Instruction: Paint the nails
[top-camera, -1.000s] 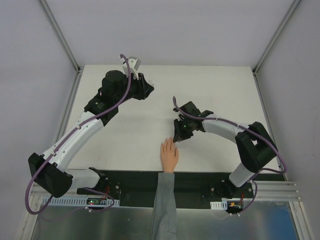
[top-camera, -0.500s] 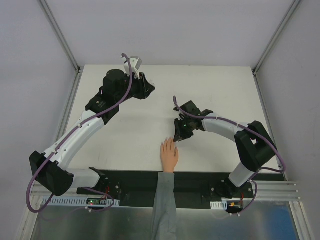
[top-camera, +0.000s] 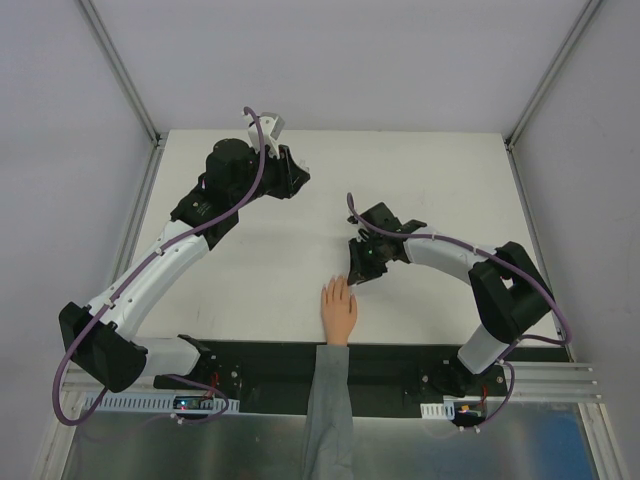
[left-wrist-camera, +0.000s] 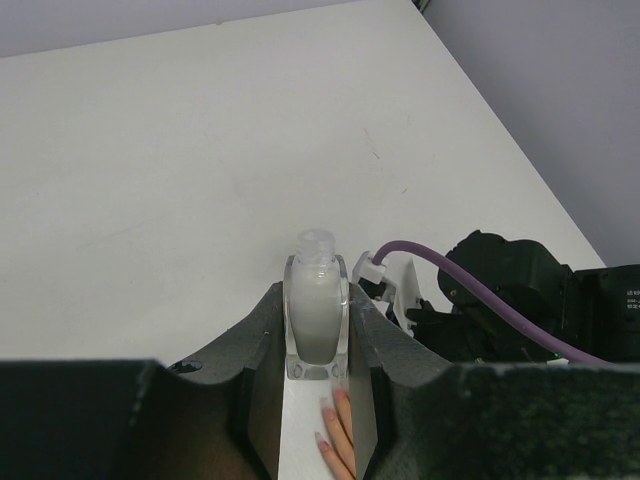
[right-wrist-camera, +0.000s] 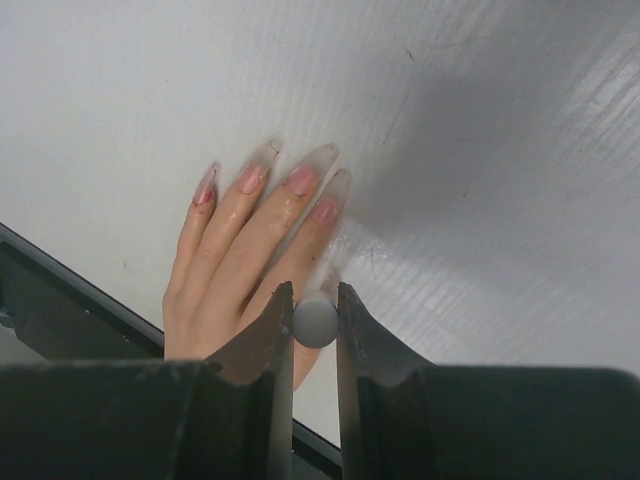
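A peach-coloured hand (top-camera: 338, 312) with a grey sleeve lies palm down at the table's near edge. Its nails (right-wrist-camera: 300, 181) are long, pale pink and glossy, and the fingers look wet. My right gripper (right-wrist-camera: 314, 296) hovers just over the hand, shut on a grey round brush cap (right-wrist-camera: 316, 324). The blurred pale brush stem points at the rightmost finger's nail (right-wrist-camera: 325, 210). My left gripper (left-wrist-camera: 317, 300) is farther back, high above the table, shut on an uncapped clear bottle of whitish polish (left-wrist-camera: 317, 325). Below that bottle, fingertips of the hand (left-wrist-camera: 345, 440) show.
A black base strip (top-camera: 400, 362) runs along the near edge under the sleeve. Grey walls and metal rails (top-camera: 140, 190) bound the white table (top-camera: 440, 180). The right arm with its purple cable (left-wrist-camera: 520, 300) lies to the right in the left wrist view.
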